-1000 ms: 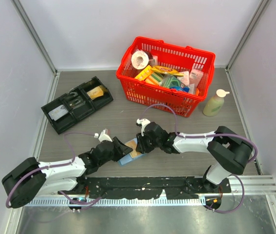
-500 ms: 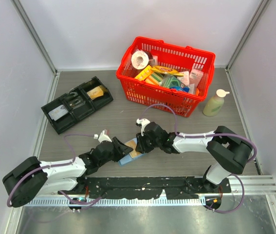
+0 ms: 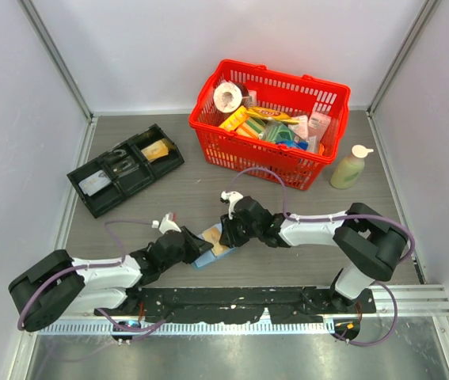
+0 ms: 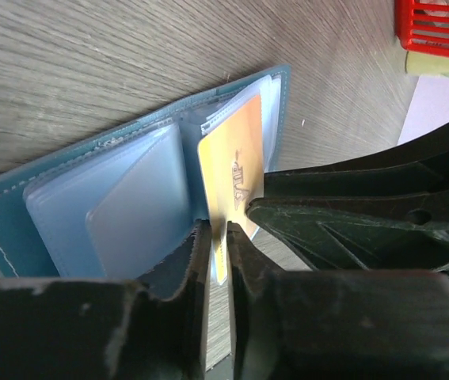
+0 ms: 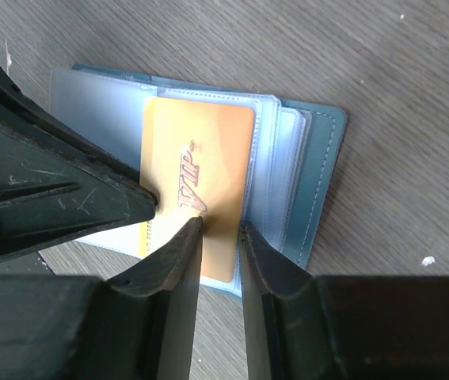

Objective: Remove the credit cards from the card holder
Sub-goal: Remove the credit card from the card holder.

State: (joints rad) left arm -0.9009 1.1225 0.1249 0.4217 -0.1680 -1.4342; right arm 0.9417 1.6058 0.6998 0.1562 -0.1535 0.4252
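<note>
Left gripper has just narrowed its jaws to a slit over the orange card at the card holder's near edge, so a pull is likely starting; a real pinch can't be told. Right gripper is opposite, tips on the card, grip unclear. The card holder lies open between them: soft blue, stitched, glossy clear pockets. The card is thin, stiff and still partly pocketed.

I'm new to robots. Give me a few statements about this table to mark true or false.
1. The soft blue bifold card holder lies open on the grey wood-grain table. True.
2. A pale green pump bottle stands beside the red plastic basket. True.
3. That basket is empty. False: packaged goods fill it.
4. The orange-tan VIP card lies in the basket. False: it is at the card holder, with the left arm's fingers and the right arm's fingers at it.
</note>
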